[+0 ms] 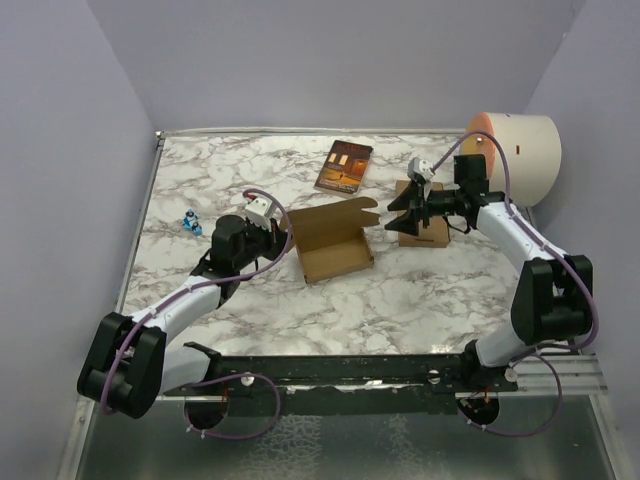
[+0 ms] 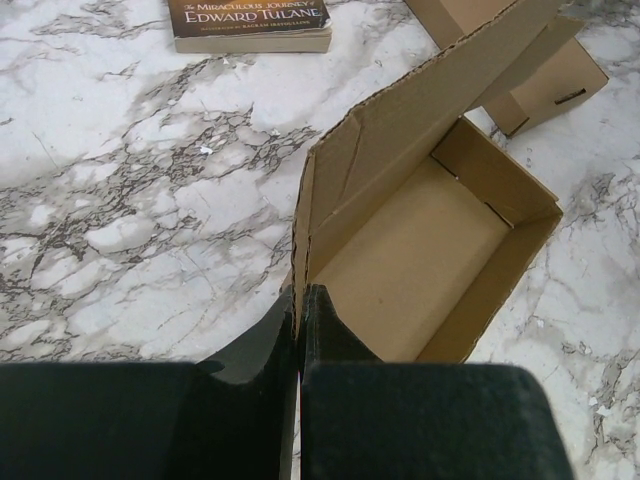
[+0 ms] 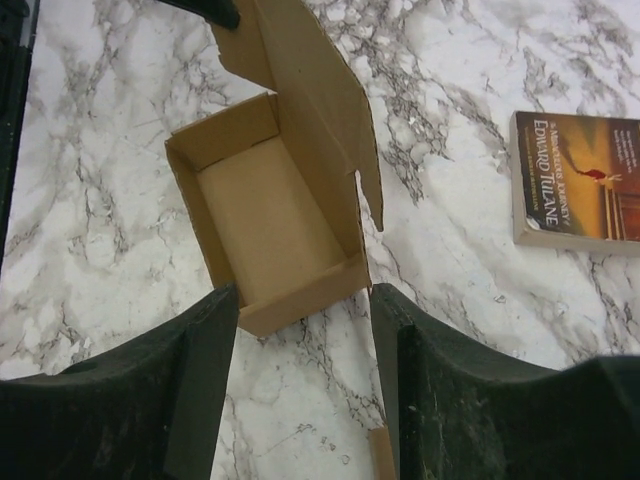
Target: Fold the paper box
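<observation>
Left wrist view: left gripper (image 2: 299, 315) fully closed, pinching a cardboard edge at the near corner of the paper box (image 2: 410, 260). Box open-topped, resting on the marble table (image 2: 120, 200), tall flap raised along one long side. Right wrist view: right gripper (image 3: 303, 300) with jaws parted, gripping nothing, fingers (image 3: 200, 350) near the raised flap of the box, contact not discernible. Book (image 3: 580, 180) flat on the table, well apart from the box. Top external view: box mid-table between both arms; second brown carton (image 1: 425, 232) partly hidden by the right gripper; small blue item (image 1: 190, 223) near the left table edge.
</observation>
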You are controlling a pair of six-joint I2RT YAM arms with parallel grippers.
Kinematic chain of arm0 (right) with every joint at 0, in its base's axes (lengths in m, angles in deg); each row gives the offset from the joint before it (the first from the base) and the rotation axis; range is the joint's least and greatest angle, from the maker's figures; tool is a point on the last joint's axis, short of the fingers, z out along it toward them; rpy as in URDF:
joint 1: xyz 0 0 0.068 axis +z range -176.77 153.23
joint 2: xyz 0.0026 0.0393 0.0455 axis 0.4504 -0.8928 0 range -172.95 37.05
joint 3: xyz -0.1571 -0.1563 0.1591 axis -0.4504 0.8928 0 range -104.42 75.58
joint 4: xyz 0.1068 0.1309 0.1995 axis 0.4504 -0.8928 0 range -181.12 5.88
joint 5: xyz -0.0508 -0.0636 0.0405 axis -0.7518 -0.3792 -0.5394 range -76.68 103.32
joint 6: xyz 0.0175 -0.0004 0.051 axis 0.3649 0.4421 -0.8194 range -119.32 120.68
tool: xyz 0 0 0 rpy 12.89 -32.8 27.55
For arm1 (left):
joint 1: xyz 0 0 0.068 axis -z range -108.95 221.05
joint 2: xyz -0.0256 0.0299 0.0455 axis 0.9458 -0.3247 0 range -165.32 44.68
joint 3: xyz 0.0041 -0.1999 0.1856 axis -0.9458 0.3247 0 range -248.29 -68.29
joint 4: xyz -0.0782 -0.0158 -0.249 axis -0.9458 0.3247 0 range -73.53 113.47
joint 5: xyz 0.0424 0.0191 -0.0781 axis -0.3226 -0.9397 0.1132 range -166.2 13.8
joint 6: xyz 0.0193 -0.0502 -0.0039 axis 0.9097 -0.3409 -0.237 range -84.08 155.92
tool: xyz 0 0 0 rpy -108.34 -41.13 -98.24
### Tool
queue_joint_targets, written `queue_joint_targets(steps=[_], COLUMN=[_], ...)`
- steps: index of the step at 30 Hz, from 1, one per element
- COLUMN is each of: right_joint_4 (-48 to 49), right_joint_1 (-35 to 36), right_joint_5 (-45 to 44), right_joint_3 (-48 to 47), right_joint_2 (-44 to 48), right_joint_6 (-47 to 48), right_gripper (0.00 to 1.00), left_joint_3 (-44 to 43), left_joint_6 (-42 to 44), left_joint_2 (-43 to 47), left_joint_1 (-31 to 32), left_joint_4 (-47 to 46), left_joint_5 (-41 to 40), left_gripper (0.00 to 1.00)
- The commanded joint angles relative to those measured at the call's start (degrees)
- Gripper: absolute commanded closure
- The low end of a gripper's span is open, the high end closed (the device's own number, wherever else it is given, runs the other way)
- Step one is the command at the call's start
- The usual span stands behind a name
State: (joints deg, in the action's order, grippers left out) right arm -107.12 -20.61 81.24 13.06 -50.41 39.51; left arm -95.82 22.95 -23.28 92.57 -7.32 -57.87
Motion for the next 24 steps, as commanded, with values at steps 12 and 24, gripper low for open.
queue_joint_targets(steps=[12,24], right_joint_4=[-0.4,-2.8], right_joint_1=[4.3,7.1], right_joint_5=[-9.6,-11.7], right_joint_3=[-6.0,-7.4], right_joint_2=[-5.8,-7.7], right_joint_6=[3.8,5.5], right_gripper=[0.59,0.83], left_joint_3=[-2.3,-2.8], left_joint_6=[-0.5,-0.8], left_joint_2=[0.5,0.5], left_joint_1=[0.4,0.5], left_joint_4=[1.3,1.7], left_joint_5=[-0.7,-0.6], left_gripper=[1.00,1.00])
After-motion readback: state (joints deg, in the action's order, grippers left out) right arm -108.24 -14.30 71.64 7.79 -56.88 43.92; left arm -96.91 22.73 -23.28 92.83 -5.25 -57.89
